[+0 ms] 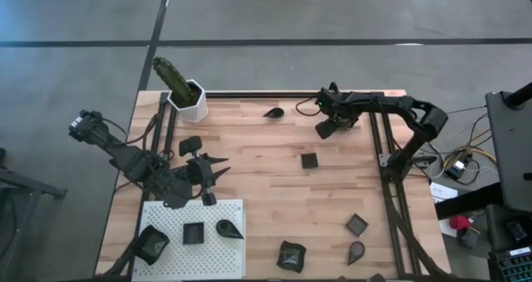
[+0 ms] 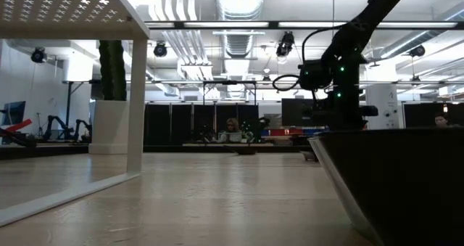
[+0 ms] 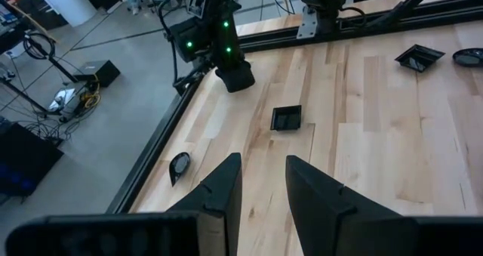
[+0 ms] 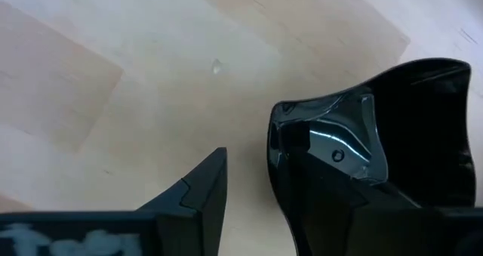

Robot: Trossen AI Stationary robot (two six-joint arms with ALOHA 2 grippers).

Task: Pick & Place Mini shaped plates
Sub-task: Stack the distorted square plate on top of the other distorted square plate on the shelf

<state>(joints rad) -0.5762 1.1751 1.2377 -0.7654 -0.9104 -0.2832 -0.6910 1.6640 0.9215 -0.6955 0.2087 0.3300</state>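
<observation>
Three dark mini plates lie on the white perforated board (image 1: 170, 220) at the near left: a wavy one (image 1: 151, 243), a square one (image 1: 194, 232) and a teardrop one (image 1: 229, 228). Several more lie on the wooden table: a teardrop (image 1: 273, 112), squares (image 1: 309, 160) (image 1: 357, 225), a teardrop (image 1: 356, 251) and a wavy one (image 1: 291, 255). My left gripper (image 1: 219, 169) is open and empty just past the board's far edge. My right gripper (image 1: 331, 126) is open at the far right, at a dark wavy plate (image 4: 355, 128). My right gripper stands at the wavy plate's wall (image 4: 281, 135). Bare wood shows between one finger (image 4: 200, 192) and that wall, so this finger does not touch it. The plate hides the other finger, and I cannot tell whether it touches.
A white hexagonal pot with a green cactus (image 1: 189, 99) stands at the far left corner. Black frame rails (image 1: 386, 165) run along the table's right and far edges. In the low view, a dark plate (image 2: 391, 181) fills the near right and the board's leg (image 2: 138, 93) stands at left.
</observation>
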